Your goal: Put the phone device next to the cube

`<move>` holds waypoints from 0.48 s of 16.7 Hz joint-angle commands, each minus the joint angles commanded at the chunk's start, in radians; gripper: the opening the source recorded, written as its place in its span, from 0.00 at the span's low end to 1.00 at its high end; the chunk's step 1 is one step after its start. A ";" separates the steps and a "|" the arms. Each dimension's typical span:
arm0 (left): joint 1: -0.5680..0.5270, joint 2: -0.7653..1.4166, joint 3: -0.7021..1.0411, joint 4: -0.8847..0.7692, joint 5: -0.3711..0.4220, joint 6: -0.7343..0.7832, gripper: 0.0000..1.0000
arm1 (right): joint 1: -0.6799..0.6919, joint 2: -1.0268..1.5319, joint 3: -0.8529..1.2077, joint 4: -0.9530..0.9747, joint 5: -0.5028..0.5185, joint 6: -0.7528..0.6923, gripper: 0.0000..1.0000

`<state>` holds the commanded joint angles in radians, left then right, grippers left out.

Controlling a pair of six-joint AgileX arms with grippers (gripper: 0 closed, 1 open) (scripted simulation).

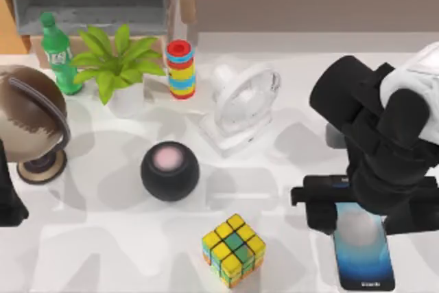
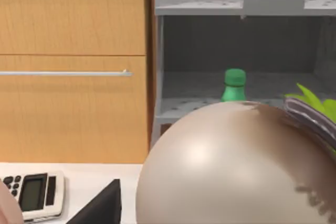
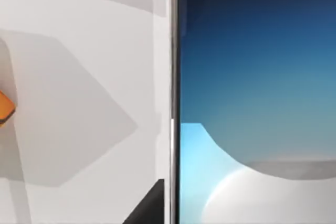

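Observation:
The phone device (image 1: 365, 259) lies flat at the table's front right, black-framed, its screen shading white to blue-teal. In the right wrist view the phone device (image 3: 252, 77) is very close. My right gripper (image 1: 363, 214) is low over the phone's far end, spanning its width. The cube (image 1: 233, 248), with yellow, green and orange tiles, sits at the front centre, well left of the phone. An orange corner of the cube (image 3: 4, 108) is at the right wrist view's edge. My left arm (image 1: 10, 197) is parked at the left edge.
A black sphere with a pink top (image 1: 170, 170) sits behind the cube. Farther back are a white fan (image 1: 241, 104), a striped ring stack (image 1: 181, 68), a potted plant (image 1: 115, 60), a green bottle (image 1: 58, 53) and a brown globe (image 1: 29, 118). A calculator (image 2: 32, 193) lies near the left arm.

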<state>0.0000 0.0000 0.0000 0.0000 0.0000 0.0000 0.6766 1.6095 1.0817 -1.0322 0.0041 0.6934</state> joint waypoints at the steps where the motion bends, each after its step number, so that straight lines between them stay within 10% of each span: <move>1: 0.000 0.000 0.000 0.000 0.000 0.000 1.00 | 0.000 0.001 -0.001 0.003 -0.002 0.001 0.00; 8: 0.000 0.000 0.000 0.000 0.000 0.000 1.00 | 0.007 0.018 -0.017 0.045 -0.067 0.007 0.00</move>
<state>0.0000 0.0000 0.0000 0.0000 0.0000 0.0000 0.6837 1.6273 1.0643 -0.9873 -0.0627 0.7002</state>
